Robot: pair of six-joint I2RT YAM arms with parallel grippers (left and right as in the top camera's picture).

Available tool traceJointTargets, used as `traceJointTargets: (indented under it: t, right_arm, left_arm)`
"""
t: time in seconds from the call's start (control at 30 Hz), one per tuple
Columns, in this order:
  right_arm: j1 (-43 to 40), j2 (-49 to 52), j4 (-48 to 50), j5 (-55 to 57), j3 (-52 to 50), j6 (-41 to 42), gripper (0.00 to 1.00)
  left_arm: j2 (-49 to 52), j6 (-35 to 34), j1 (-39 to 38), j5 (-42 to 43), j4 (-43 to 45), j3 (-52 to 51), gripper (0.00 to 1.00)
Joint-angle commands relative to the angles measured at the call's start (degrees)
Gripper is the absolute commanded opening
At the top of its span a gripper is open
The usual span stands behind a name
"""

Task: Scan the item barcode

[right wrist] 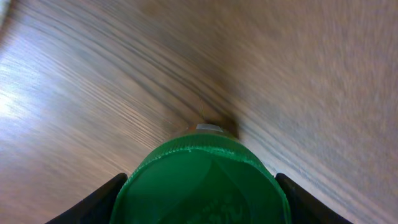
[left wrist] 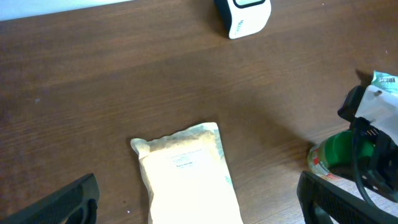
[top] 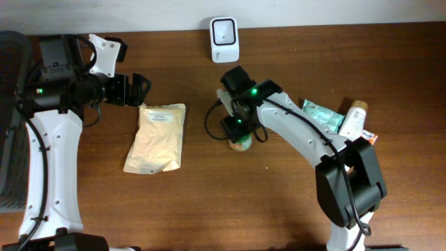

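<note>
A white barcode scanner stands at the table's back edge, also in the left wrist view. A jar with a green lid stands on the wood near the table's middle, and its lid fills the right wrist view. My right gripper comes down over it, opening, with the lid between its fingers. A tan pouch lies flat to the left. My left gripper hovers open just behind the pouch, with nothing between its fingers.
A teal packet, a tan-capped white bottle and an orange item lie grouped at the right. A dark object stands along the left edge, next to the left arm's base.
</note>
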Motion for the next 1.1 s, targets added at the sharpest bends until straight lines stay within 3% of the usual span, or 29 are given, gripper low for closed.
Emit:
traceJointTargets:
  t: [0.0,0.27,0.47,0.53,0.67,0.97,1.03,1.07]
  right_arm:
    - [-0.7,0.15,0.63,0.68,-1.05,0.94,0.64]
    - [-0.74,0.13,1.2,0.68,-1.03,1.22,0.71]
    - [-0.74,0.11,-4.66,0.66,4.68,8.5,0.72]
    - [-0.74,0.11,-7.82,0.68,8.72,13.62,0.77]
    - [-0.74,0.11,-10.64,0.68,13.92,18.4,0.98]
    - [-0.7,0.13,-11.23,-4.92,13.11,16.35,0.99]
    - [-0.81,0.13,-11.67,-4.61,13.11,18.34,0.85]
    - [-0.85,0.13,-12.04,-2.89,13.11,22.18,0.85]
  left_arm:
    - [0.33,0.9,0.37,-0.02,0.04,0.26,0.99]
    - [0.33,0.9,0.37,-0.02,0.04,0.26,0.99]
    - [0.33,0.9,0.37,-0.02,0.04,0.26,0.99]
    - [0.35,0.9,0.37,-0.04,0.04,0.26,0.99]
    - [0.35,0.9,0.37,-0.02,0.04,0.26,0.99]
    - [0.33,0.9,0.37,-0.02,0.04,0.26,0.99]
    - [0.33,0.9,0.37,-0.02,0.04,0.26,0.99]
    - [0.33,0.9,0.37,-0.04,0.04,0.26,0.99]
